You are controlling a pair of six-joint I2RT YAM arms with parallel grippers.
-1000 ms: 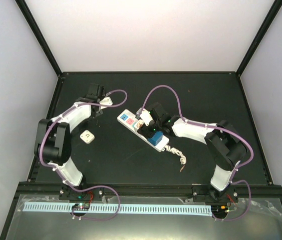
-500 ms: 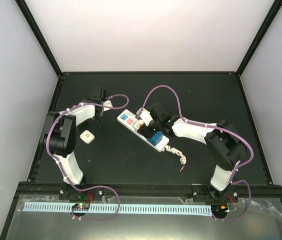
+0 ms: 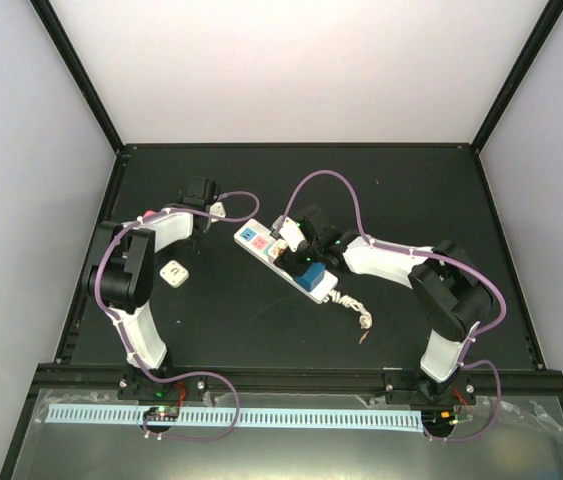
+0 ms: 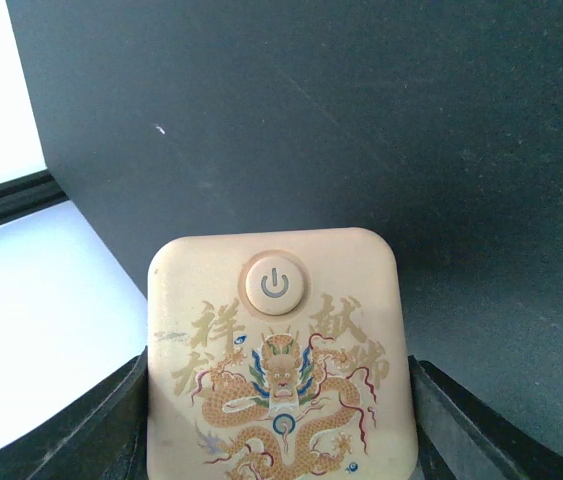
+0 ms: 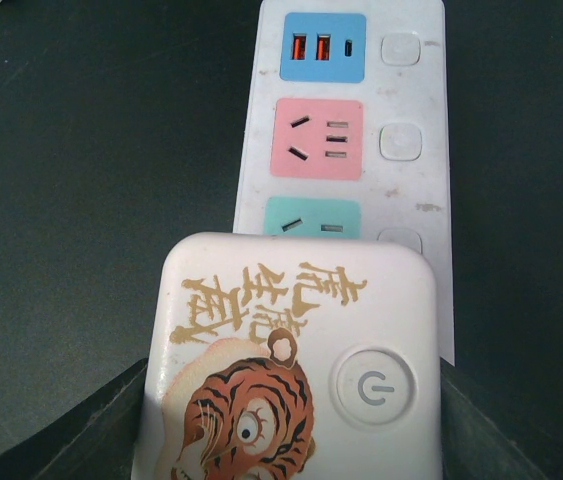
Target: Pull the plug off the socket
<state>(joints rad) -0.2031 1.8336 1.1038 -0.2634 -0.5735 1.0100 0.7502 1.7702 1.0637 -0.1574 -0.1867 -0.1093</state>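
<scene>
The socket (image 3: 279,257), a long white power strip with blue, pink and green faces, lies slantwise at mid-table and also shows in the right wrist view (image 5: 413,190). My right gripper (image 3: 293,242) (image 5: 291,410) is shut on a white cube plug with a tiger print (image 5: 291,360), held over the strip just behind the green face. I cannot tell whether its pins are in the strip. My left gripper (image 3: 204,205) (image 4: 276,410) is shut on a cream cube adapter with a dragon print (image 4: 276,350) above the black table, left of the strip.
A third small white cube adapter (image 3: 173,272) lies on the table near the left arm. The strip's bundled white cord (image 3: 353,305) trails off its near right end. The white wall and black frame rail (image 4: 1,195) are close to the left gripper.
My left arm has swung a little to the right with the dragon adapter in it. The right arm, the tiger plug and the strip have not moved.
</scene>
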